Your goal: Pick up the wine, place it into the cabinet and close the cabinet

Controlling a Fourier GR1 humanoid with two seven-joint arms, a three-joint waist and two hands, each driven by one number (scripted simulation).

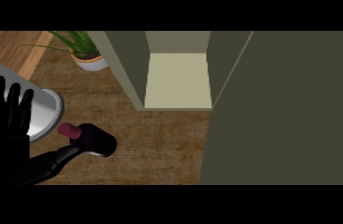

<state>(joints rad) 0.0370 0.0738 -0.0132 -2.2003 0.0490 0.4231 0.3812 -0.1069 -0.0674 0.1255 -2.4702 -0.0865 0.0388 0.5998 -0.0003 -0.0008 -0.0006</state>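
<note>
I see the wine (90,138) standing free at near left — left hand (15,114) relaxed, fingers straight; cabinet (178,80) open beyond.

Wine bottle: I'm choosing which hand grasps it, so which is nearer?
Left. The left hand stands open just left of the wine bottle; the right hand is not in view.

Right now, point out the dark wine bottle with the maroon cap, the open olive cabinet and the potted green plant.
dark wine bottle (94,140), head view, on its body.
open olive cabinet (178,80), head view, on its pale inner shelf.
potted green plant (90,62), head view, on its white pot.
</note>
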